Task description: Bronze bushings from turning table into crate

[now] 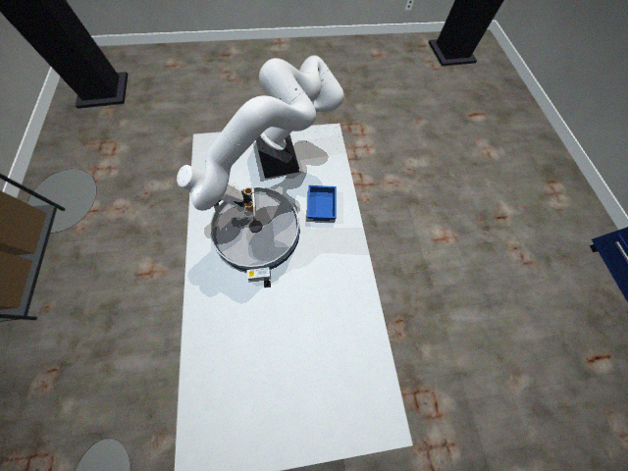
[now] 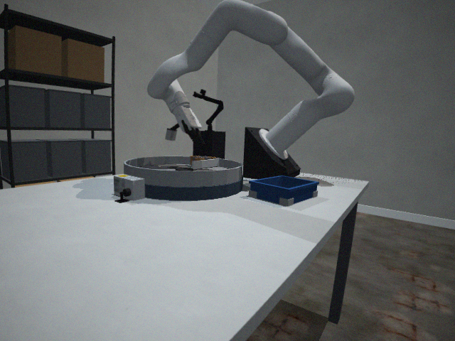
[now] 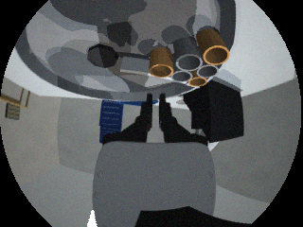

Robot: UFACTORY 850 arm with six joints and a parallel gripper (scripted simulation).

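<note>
The black two-fingered pincer (image 3: 155,109) hung nearly shut and held nothing, just short of the cluster of bronze cylindrical bushings (image 3: 162,62) and grey steel bushings (image 3: 188,62) near the rim of the round grey turning table (image 2: 183,176). A pale upright bar on the turning table hid most of the cluster from the side. The blue rectangular crate (image 1: 321,202) sat beside it on the white table (image 1: 284,354).

walls: plain grey | floor: mottled brown carpet (image 1: 482,304) | furniture: white table (image 2: 146,256), black shelf rack (image 2: 112,110) with boxes
</note>
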